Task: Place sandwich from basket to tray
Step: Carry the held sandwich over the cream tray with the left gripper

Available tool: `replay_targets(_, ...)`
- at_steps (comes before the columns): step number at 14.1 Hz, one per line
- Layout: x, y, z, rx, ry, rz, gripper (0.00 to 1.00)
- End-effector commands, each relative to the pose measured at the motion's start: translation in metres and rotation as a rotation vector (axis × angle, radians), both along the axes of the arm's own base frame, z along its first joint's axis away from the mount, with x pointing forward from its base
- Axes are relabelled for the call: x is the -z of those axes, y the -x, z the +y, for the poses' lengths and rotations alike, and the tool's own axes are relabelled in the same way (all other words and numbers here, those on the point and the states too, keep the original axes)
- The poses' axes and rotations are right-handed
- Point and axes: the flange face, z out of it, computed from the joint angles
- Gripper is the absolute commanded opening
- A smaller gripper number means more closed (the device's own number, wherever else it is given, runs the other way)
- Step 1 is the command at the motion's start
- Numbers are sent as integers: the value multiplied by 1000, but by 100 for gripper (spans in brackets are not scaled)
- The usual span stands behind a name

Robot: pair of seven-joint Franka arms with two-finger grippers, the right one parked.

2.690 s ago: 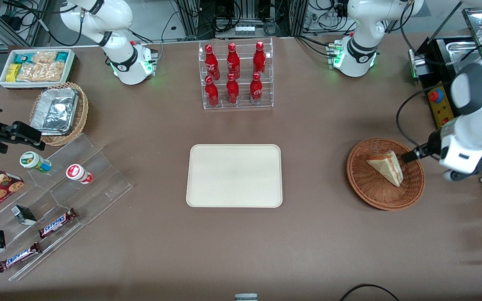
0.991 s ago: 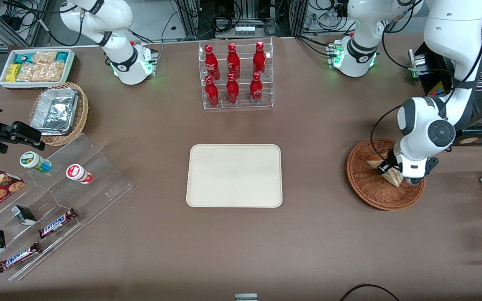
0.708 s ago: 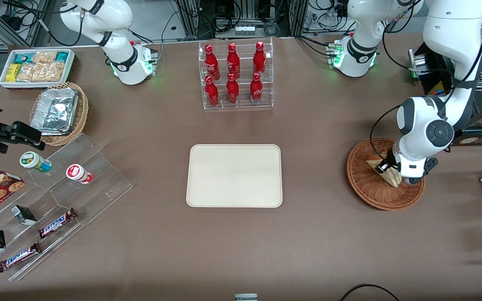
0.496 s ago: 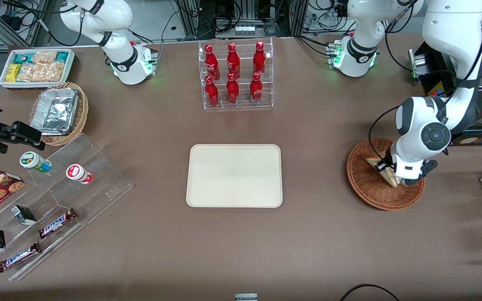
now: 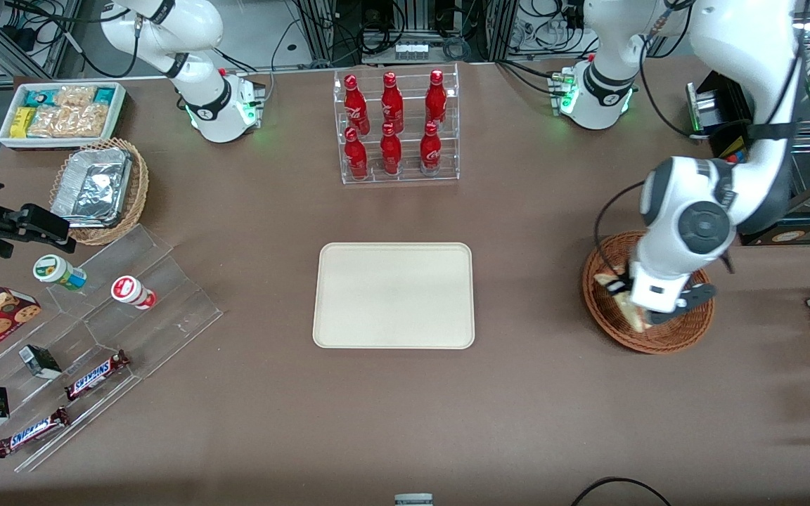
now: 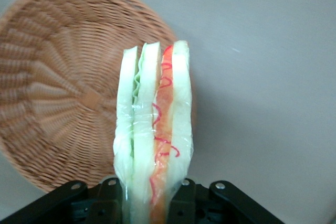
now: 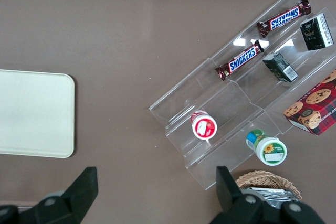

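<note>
Left wrist view: the hand (image 6: 152,203) grips the sandwich (image 6: 153,129) above the basket (image 6: 63,77); tray (image 5: 394,295) well apart.

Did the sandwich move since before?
Yes. The pincer grips the sandwich, lifted above the basket and shifted toward the tray.

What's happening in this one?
The left arm's tool is shut on the sandwich and holds it just above the basket. The sandwich hangs clear of the weave. The tray, nearer the middle of the table, has nothing on it yet.
</note>
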Motion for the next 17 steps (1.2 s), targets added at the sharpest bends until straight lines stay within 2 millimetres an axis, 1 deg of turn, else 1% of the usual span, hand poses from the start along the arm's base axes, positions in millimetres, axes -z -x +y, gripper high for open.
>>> replay_targets(1, -7, -4, -58, 82, 24, -8, 22)
replay_targets(3, -8, 0, -115, 188, 37, -24, 22)
replay_targets(5, -3, 5, -173, 253, 72, -32, 22)
replay_targets(6, -4, 3, -197, 269, 99, -40, 23)
replay_targets(7, 1, 2, -218, 292, 112, -43, 24)
replay_targets(8, 10, 3, -241, 323, 118, -43, 26)
replay_targets(9, 24, 4, -259, 352, 118, -35, 27)
replay_targets(10, 36, 9, -272, 373, 117, -24, 27)
replay_targets(11, 43, 14, -281, 387, 125, -30, 26)
replay_targets(12, 48, 16, -288, 398, 142, -52, 26)
replay_targets(13, 58, 17, -293, 405, 153, -61, 27)
replay_targets(14, 69, 23, -303, 420, 161, -57, 27)
replay_targets(16, 86, 30, -312, 447, 165, -38, 27)
replay_targets(17, 90, 30, -313, 480, 167, -31, 27)
